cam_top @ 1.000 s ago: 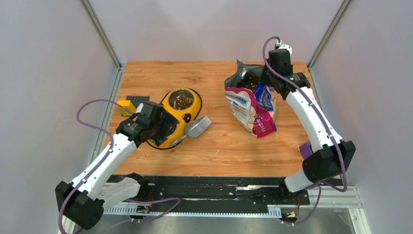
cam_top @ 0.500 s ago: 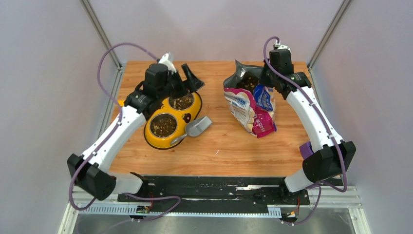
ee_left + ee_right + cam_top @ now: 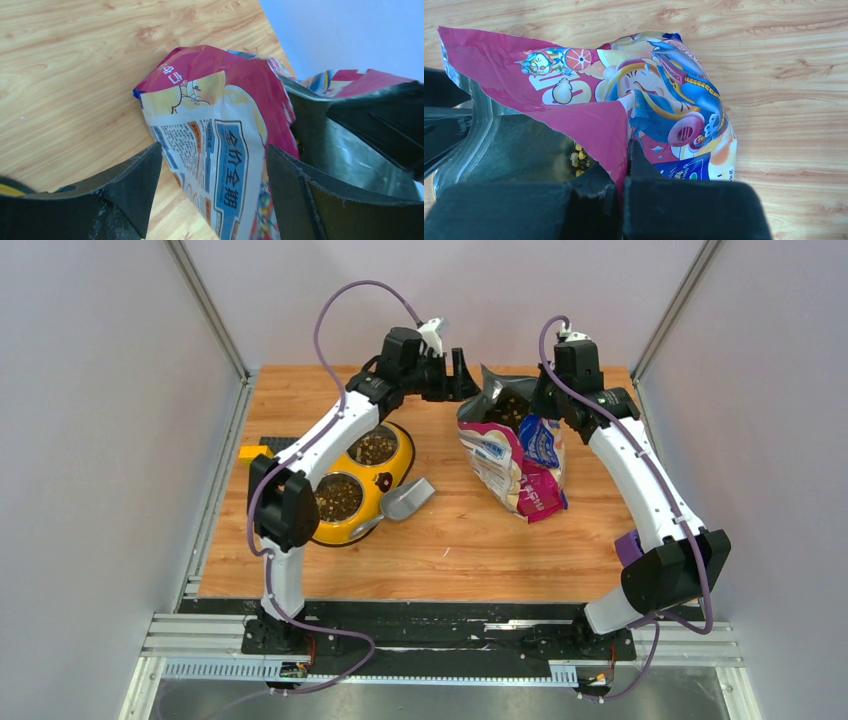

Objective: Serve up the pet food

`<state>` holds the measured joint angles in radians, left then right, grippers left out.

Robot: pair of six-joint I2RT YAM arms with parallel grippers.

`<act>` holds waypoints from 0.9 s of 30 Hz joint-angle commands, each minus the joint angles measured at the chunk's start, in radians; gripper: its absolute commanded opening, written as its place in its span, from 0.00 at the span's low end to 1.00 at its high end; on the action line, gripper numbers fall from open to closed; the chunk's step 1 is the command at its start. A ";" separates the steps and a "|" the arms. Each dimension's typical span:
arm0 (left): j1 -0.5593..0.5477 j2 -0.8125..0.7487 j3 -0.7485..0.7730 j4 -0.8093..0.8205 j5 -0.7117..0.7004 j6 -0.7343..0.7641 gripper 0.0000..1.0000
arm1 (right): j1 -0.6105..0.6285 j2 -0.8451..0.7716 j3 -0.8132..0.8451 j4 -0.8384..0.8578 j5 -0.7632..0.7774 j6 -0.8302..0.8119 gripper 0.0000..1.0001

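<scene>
— Left gripper (image 3: 466,377) (image 3: 212,192) state?
— Spread wide. Straddling the left wall of the bag (image 3: 515,455) (image 3: 220,125), not clamped on it.
— Right gripper (image 3: 545,400) (image 3: 624,175)?
— Pinched together on the bag's (image 3: 624,100) torn rim, at the right side of the mouth.
— Bag location?
— Right half of the table (image 3: 450,540), toward the back. Slumped, mouth gaping upward between both grippers.
— Kibble (image 3: 510,408) (image 3: 580,157)?
— Visible down inside the open mouth. More in both steel bowls (image 3: 373,448) of the yellow feeder (image 3: 400,472).
— Feeder position?
— Left of the bag, well apart from it, partly under the left arm.
— Anything else?
— Grey scoop (image 3: 405,500), lying on the table against the feeder's right edge.
</scene>
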<state>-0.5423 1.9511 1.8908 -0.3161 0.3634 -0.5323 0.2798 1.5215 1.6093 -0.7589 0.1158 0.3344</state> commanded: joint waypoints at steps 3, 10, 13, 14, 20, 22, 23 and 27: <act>-0.029 0.076 0.151 0.017 0.076 0.012 0.82 | 0.003 -0.008 0.019 0.018 -0.028 -0.018 0.00; -0.029 0.031 0.144 -0.014 -0.082 -0.017 0.82 | 0.003 -0.005 0.016 0.018 -0.010 -0.027 0.00; -0.021 -0.015 0.125 -0.027 -0.145 -0.025 0.81 | 0.003 -0.008 0.019 0.017 -0.006 -0.029 0.00; -0.018 -0.035 0.125 -0.028 -0.141 -0.028 0.81 | 0.003 -0.009 0.019 0.018 -0.006 -0.030 0.00; -0.017 -0.115 0.063 0.068 -0.061 -0.061 0.82 | 0.003 -0.015 0.019 0.018 -0.013 -0.029 0.00; -0.017 -0.126 0.018 0.122 -0.043 -0.077 0.82 | 0.003 -0.016 0.018 0.017 -0.017 -0.028 0.00; -0.017 -0.124 0.002 0.136 -0.027 -0.083 0.82 | 0.004 -0.015 0.017 0.018 -0.019 -0.027 0.00; -0.019 -0.096 0.006 0.186 0.046 -0.108 0.81 | 0.003 -0.014 0.012 0.018 -0.019 -0.025 0.00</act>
<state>-0.5560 1.8538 1.9133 -0.2291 0.3294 -0.6044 0.2775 1.5215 1.6093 -0.7586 0.1200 0.3164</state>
